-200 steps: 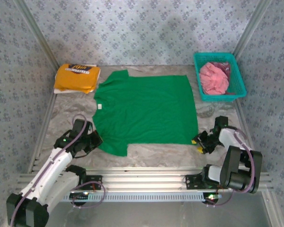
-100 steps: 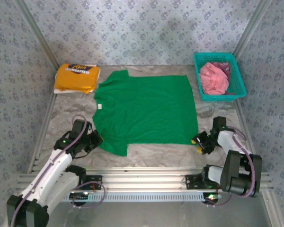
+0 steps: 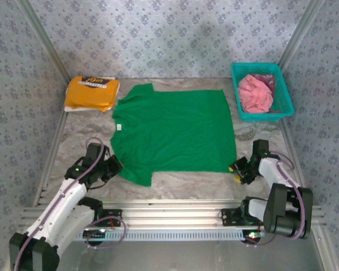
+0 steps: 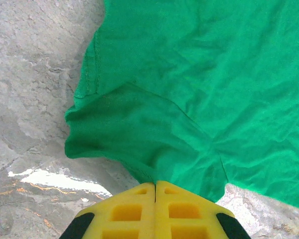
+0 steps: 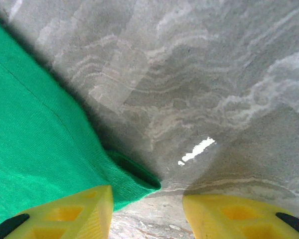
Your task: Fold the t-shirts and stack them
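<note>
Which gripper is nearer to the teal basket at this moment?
Right. The right gripper is at the near right corner of the green t-shirt, on the same side as the teal basket. The left gripper is at the shirt's near left sleeve, far across.

We see even, diffuse overhead light in the top view, with faint, short shadows and no blur. In both wrist views the marbled surface carries small white glare patches. In the right wrist view the green t-shirt throws a dark shadow band along its hem.
</note>
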`<state>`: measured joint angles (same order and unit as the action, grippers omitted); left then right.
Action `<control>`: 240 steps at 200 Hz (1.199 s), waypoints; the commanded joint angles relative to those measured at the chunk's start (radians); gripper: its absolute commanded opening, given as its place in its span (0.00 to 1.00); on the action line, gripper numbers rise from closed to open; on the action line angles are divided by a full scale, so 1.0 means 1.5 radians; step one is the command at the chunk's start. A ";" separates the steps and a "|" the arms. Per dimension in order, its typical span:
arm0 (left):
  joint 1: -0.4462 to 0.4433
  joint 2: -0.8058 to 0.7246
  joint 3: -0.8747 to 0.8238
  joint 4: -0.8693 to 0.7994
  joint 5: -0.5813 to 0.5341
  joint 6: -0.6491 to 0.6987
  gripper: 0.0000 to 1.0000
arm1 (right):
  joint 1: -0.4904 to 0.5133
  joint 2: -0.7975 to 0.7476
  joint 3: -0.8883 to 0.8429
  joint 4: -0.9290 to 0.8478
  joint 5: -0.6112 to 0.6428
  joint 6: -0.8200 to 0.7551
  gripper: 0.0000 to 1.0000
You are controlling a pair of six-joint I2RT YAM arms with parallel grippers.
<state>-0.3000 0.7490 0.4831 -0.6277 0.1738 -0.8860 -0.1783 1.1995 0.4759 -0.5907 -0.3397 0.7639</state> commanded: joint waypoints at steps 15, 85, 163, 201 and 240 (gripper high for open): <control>0.008 0.003 0.002 0.008 0.016 0.009 0.00 | 0.013 0.059 -0.004 0.291 0.046 -0.014 0.48; 0.009 0.011 0.003 0.022 0.021 0.010 0.00 | 0.023 0.054 0.026 0.277 0.052 -0.006 0.48; 0.009 0.012 -0.001 0.029 0.021 0.010 0.00 | 0.024 0.110 0.034 0.323 0.059 -0.015 0.41; 0.009 0.018 0.001 0.034 0.021 0.010 0.00 | 0.025 0.114 0.055 0.314 0.061 -0.024 0.32; 0.009 0.024 0.000 0.041 0.022 0.008 0.00 | 0.026 0.118 0.071 0.295 0.057 -0.024 0.24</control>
<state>-0.2943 0.7750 0.4820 -0.5854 0.1951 -0.8864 -0.1570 1.3174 0.5652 -0.6643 -0.2981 0.7509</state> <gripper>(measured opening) 0.050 0.241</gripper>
